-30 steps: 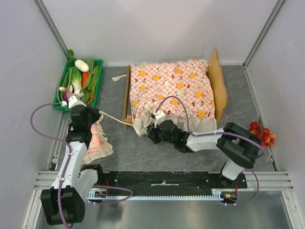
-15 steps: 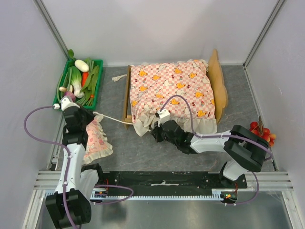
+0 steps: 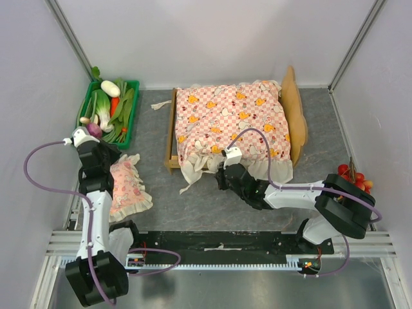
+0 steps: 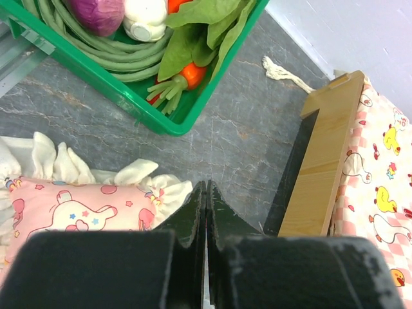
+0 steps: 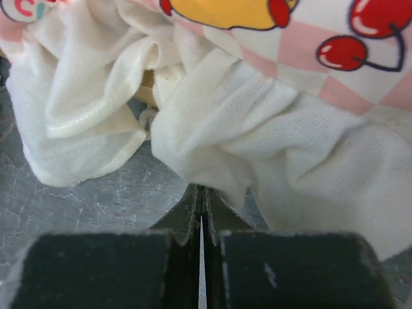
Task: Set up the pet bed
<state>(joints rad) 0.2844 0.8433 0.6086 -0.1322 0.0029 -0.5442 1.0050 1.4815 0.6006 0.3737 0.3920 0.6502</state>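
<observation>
Green crate [image 3: 133, 116] of vegetables sits at your far left. Just this side of it your left gripper [image 4: 206, 196] has its jaws pressed together on nothing, beside the pink frilled pillow [image 3: 127, 187]. The light-wood pet bed [image 3: 296, 109] stands mid-table towards the back wall, headboard to the right, with the checked mattress [image 3: 232, 119] on it. Your right gripper [image 5: 201, 196] is likewise pressed together, its tips at the mattress frill. Red tomatoes [image 3: 354, 180] lie far right.

Green crate [image 4: 129, 102] of vegetables [image 3: 109, 103] at the far left; bunch of small red fruit [image 3: 353, 179] by the right wall
</observation>
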